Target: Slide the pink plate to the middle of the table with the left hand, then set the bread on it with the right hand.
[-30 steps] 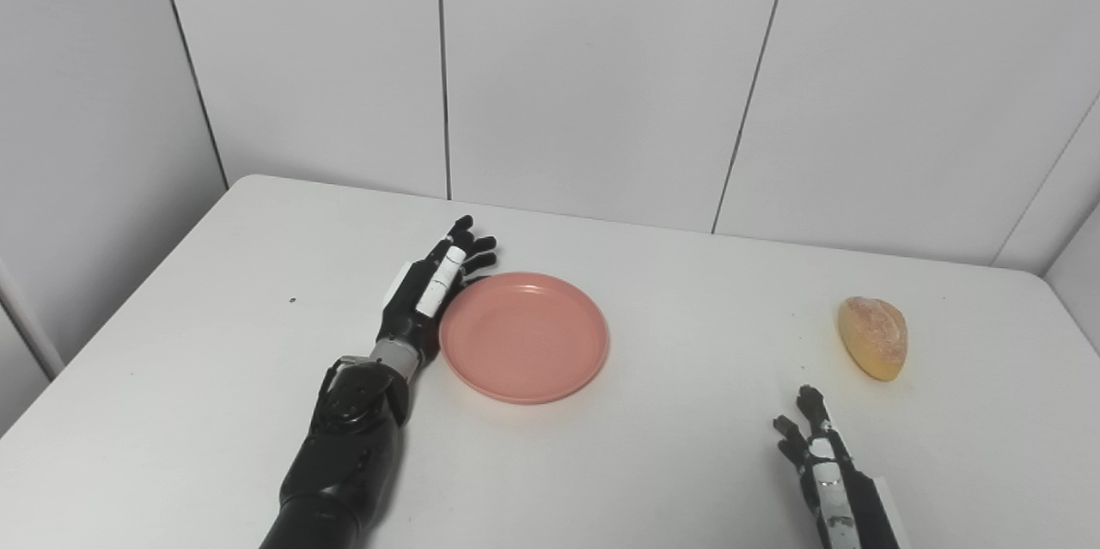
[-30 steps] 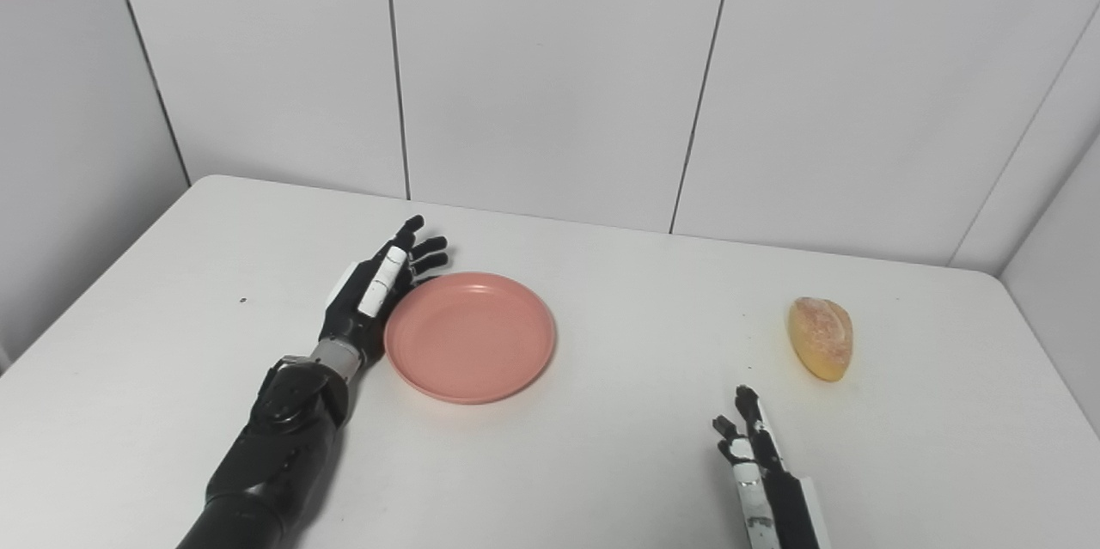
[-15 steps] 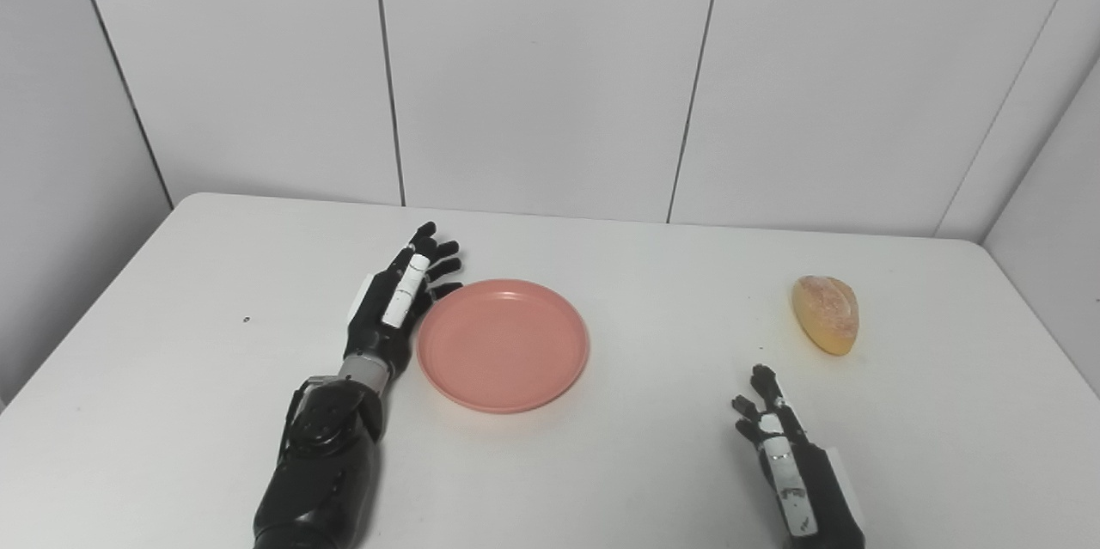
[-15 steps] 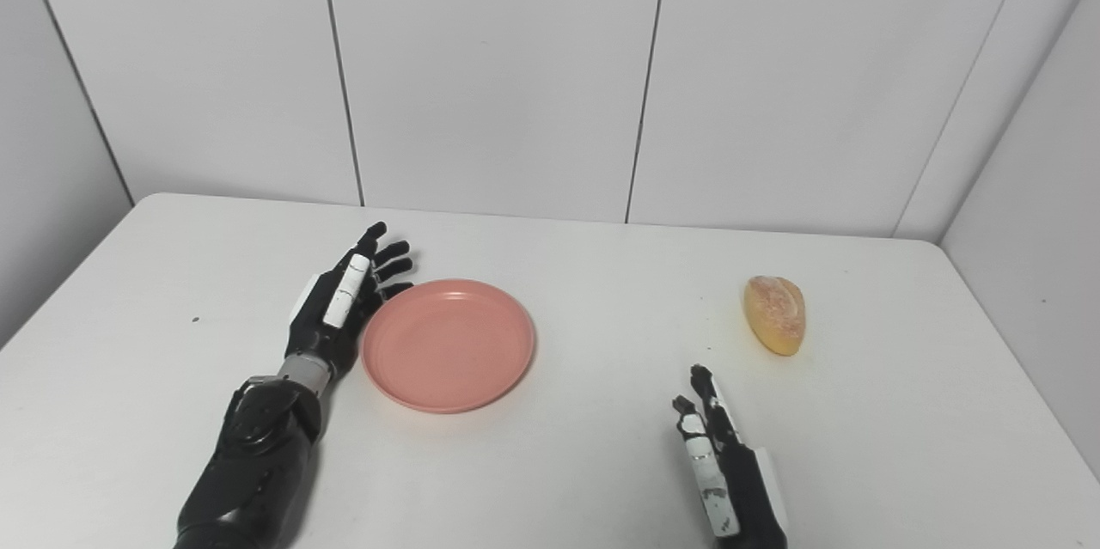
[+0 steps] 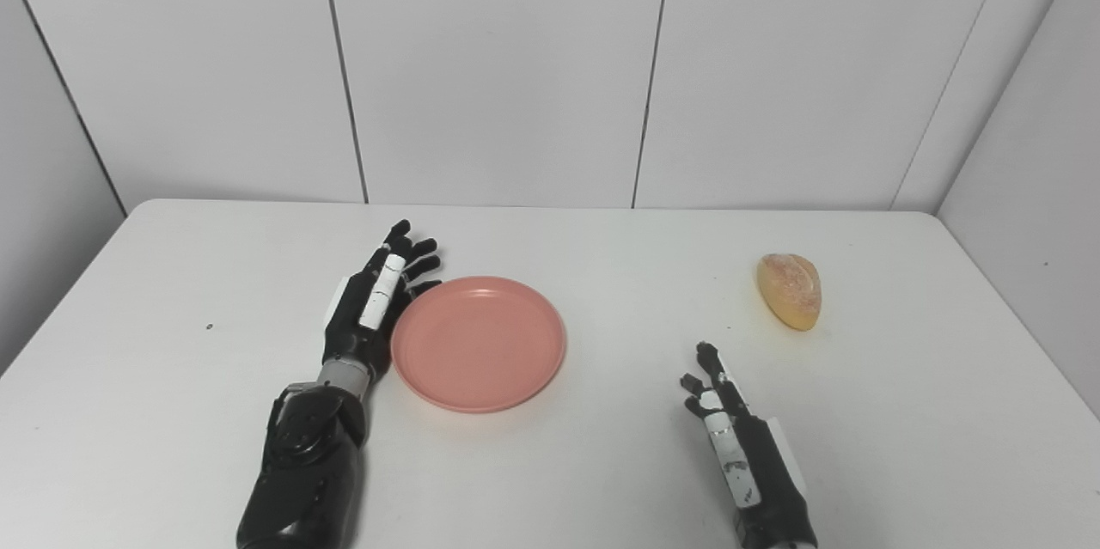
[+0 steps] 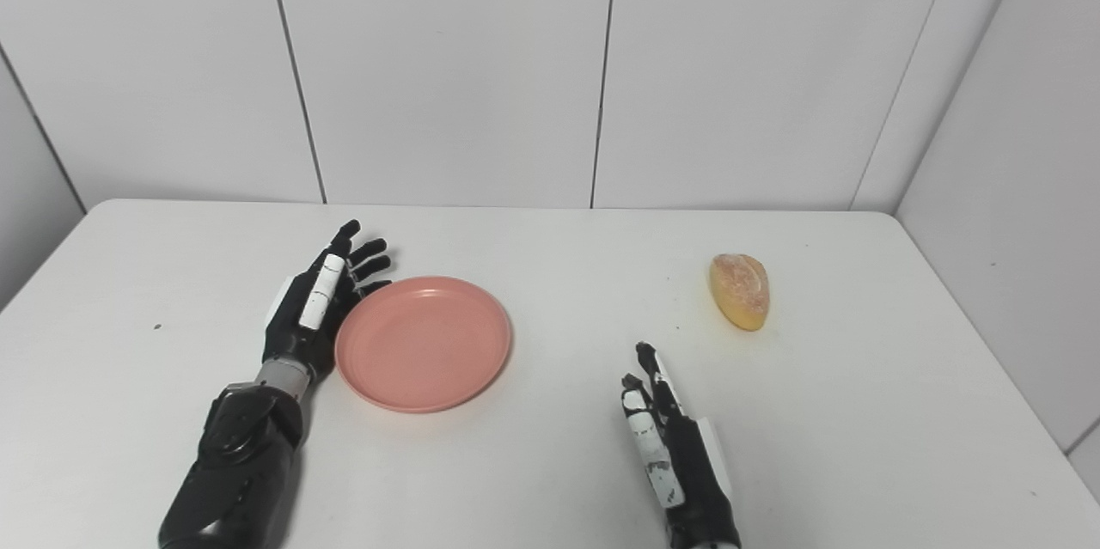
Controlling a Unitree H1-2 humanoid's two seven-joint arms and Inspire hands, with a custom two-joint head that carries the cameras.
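Smooth white table [image 5: 172, 411] against panelled white walls. A round, glossy pink plate [image 5: 479, 342] sits left of centre, the left hand [image 5: 371, 306] flat against its left rim, fingers spread. An oval, crusty bread [image 5: 790, 290] lies far right. The right hand [image 5: 735, 446], open and empty, has edged forward.

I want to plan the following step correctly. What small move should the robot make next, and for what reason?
Probably the left hand should keep pushing the plate to the right, toward the middle. The pink plate still lies left of the middle of the table, empty, with the open left hand flat beside its left rim. The bread lies apart on the table, and the right hand is open, short of it.
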